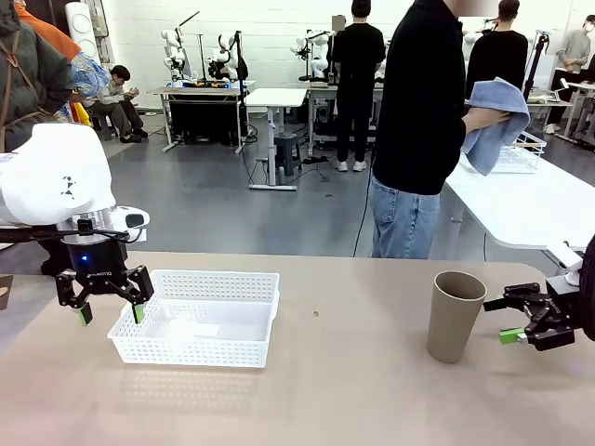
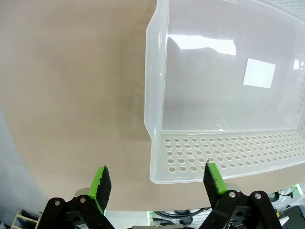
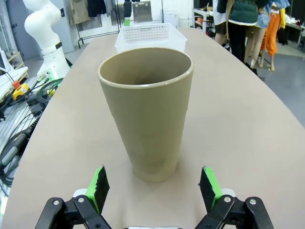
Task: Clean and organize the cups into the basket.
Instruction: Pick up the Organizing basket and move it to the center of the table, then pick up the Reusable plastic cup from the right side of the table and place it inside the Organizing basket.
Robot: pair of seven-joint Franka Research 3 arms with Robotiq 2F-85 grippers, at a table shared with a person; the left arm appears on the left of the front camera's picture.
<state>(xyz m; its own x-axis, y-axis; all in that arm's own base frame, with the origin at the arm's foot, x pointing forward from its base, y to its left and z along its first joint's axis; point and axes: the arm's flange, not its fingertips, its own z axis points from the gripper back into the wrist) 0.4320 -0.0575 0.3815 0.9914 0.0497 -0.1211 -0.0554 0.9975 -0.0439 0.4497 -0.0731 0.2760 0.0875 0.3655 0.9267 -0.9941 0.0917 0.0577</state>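
A tan-brown cup [image 1: 454, 314] stands upright on the table at the right. In the right wrist view the cup [image 3: 148, 117] rises just beyond my open right gripper [image 3: 153, 189], not touched by the fingers. From the front, the right gripper [image 1: 510, 319] lies level with the cup's lower half, a short way to its right. The white basket [image 1: 200, 317] sits empty at the table's left. My left gripper [image 1: 112, 312] hangs open over the basket's left end. In the left wrist view the basket [image 2: 228, 157] shows its perforated end wall above the open left gripper [image 2: 157, 183].
A person [image 1: 423, 121] stands at the table's far side holding a blue cloth [image 1: 491, 121] in both hands. A white side table [image 1: 530, 200] with a wire rack [image 1: 521, 153] stands behind on the right. Bare tabletop lies between basket and cup.
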